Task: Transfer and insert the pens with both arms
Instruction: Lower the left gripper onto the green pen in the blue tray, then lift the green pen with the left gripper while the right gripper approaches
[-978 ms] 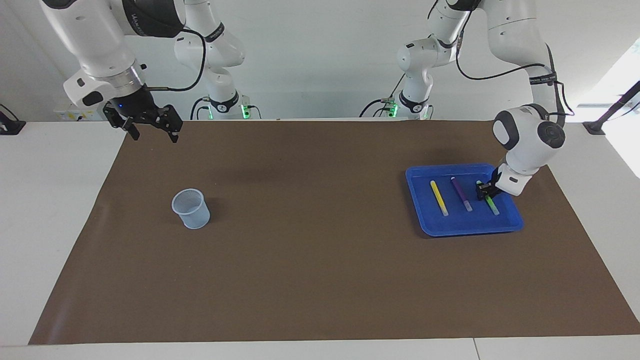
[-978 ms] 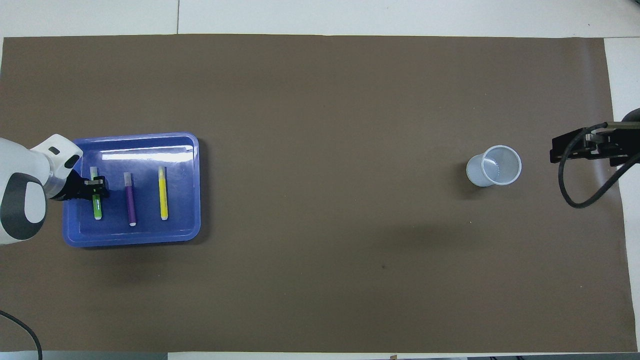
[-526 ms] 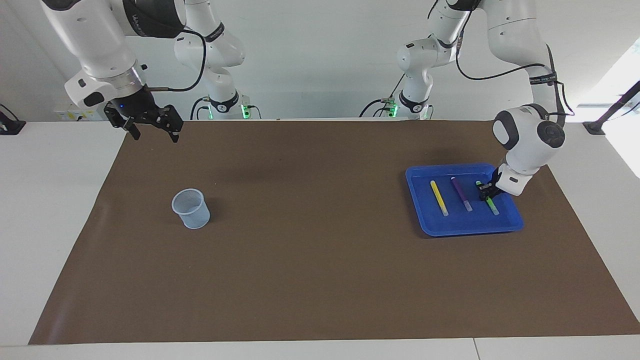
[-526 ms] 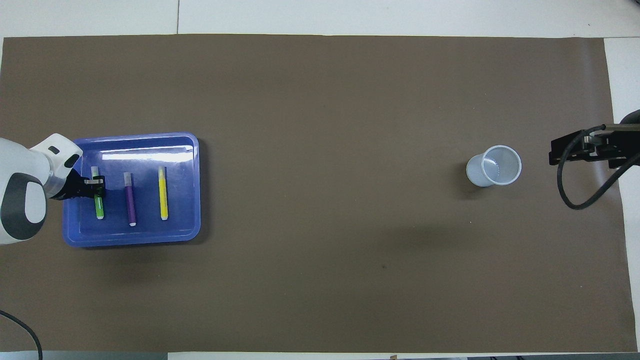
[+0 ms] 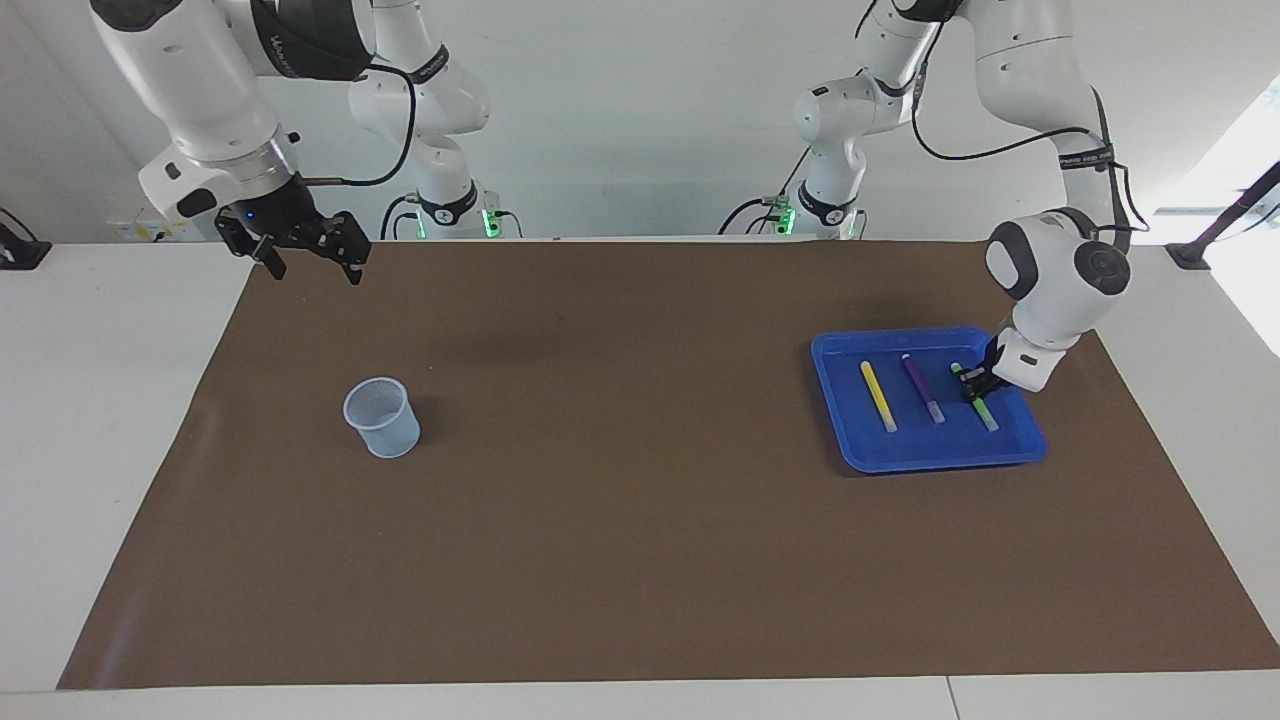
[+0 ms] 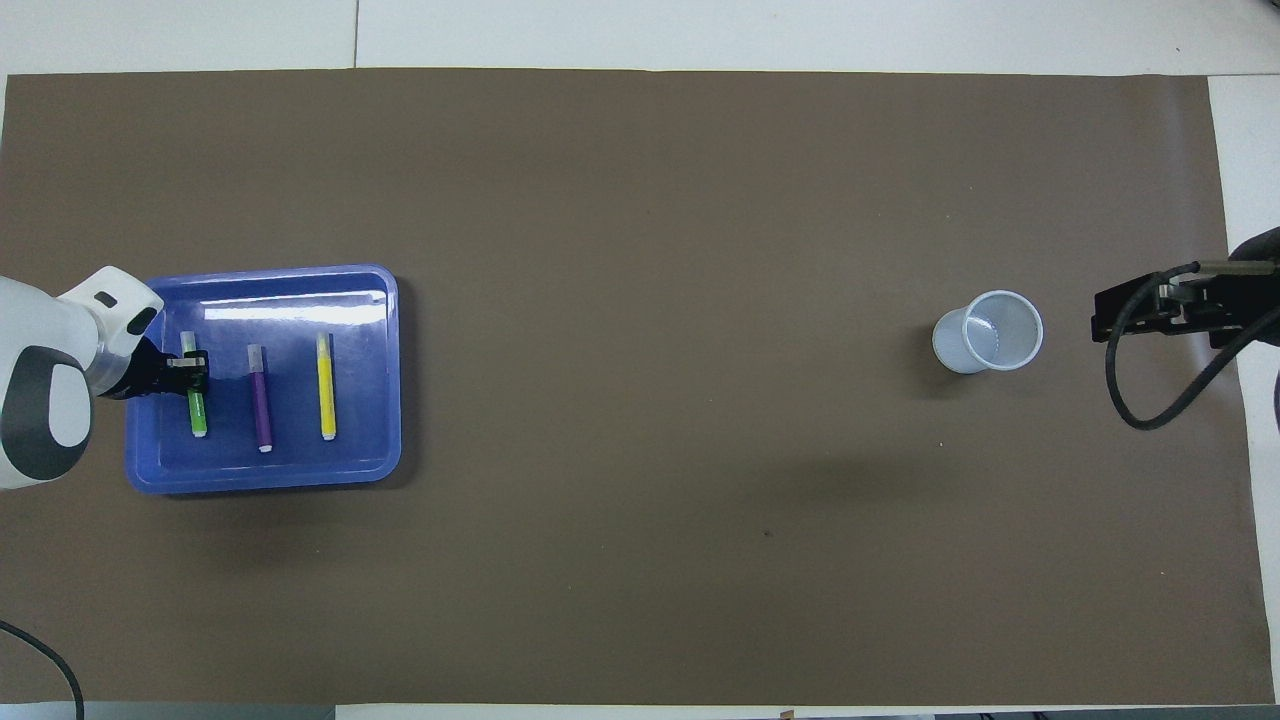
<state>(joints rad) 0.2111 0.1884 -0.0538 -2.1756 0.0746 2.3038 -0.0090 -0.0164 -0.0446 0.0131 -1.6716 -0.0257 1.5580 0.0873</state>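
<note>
Three pens lie side by side in a blue tray (image 5: 925, 462) (image 6: 260, 480) toward the left arm's end: yellow (image 5: 878, 396) (image 6: 326, 385), purple (image 5: 923, 388) (image 6: 260, 400) and green (image 5: 985, 410) (image 6: 198, 410). My left gripper (image 5: 972, 385) (image 6: 190, 375) is down in the tray, shut on the green pen near its middle. The pen still lies flat. My right gripper (image 5: 313, 273) (image 6: 1150, 310) is open and empty, in the air over the mat's edge at the right arm's end.
A pale plastic cup (image 5: 382, 417) (image 6: 988, 331) stands upright on the brown mat (image 5: 620, 520) toward the right arm's end. White table borders the mat on all sides.
My left gripper's fingers have drawn in on the green pen, which has not moved. My right gripper has shifted slightly toward the table's middle.
</note>
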